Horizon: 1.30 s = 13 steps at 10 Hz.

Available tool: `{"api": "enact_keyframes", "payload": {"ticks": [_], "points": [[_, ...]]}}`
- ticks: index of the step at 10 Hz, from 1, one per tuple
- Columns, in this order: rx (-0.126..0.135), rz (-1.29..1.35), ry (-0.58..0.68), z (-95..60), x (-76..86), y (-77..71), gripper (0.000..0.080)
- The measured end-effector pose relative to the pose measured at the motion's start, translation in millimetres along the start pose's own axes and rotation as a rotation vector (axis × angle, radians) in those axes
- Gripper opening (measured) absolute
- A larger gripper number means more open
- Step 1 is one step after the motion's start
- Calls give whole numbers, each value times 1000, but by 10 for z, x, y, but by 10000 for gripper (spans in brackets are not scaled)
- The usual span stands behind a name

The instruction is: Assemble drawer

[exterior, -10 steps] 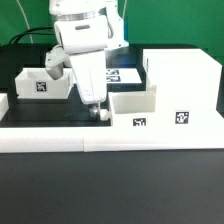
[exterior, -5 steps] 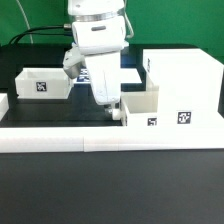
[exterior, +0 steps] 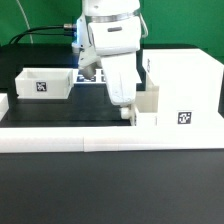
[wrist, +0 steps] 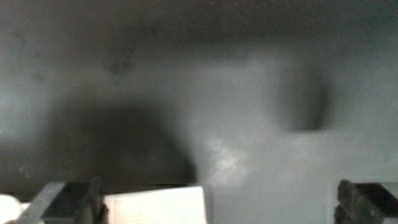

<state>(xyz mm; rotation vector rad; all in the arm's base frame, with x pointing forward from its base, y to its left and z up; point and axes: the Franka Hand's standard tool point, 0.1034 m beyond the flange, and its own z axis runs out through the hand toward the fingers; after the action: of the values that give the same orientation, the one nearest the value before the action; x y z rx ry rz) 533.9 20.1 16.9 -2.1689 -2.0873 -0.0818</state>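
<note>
- Gripper (exterior: 127, 113) spread wide, holding nothing, low beside small drawer box (exterior: 148, 105).
- Risk: off-centre shove skews box vs. cabinet (exterior: 185, 80), so it jams at entry.

Place: I take this for a robotics lab.
Signs: black table (exterior: 100, 190), tags (exterior: 182, 117) on white parts (exterior: 185, 75), cables (exterior: 45, 34) at 11 o'clock.

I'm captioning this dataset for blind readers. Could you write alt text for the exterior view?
A white robot arm reaches down, its two-finger gripper low at the edge of a small open-topped white box that is partly slid into a larger white box on a black table. Another open white box sits apart on the exterior view's left.
</note>
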Motion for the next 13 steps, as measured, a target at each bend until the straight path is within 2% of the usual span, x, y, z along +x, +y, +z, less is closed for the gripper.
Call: {"api": "enact_keyframes", "payload": {"ticks": [6,7,10,13], "points": [[11,36,1,15,207,-13,649],[10,44,0,9,204,-9,649],[5,80,-12,-67,-24,-60,649],[0,137,-29,-239,-396,-251,649]]}}
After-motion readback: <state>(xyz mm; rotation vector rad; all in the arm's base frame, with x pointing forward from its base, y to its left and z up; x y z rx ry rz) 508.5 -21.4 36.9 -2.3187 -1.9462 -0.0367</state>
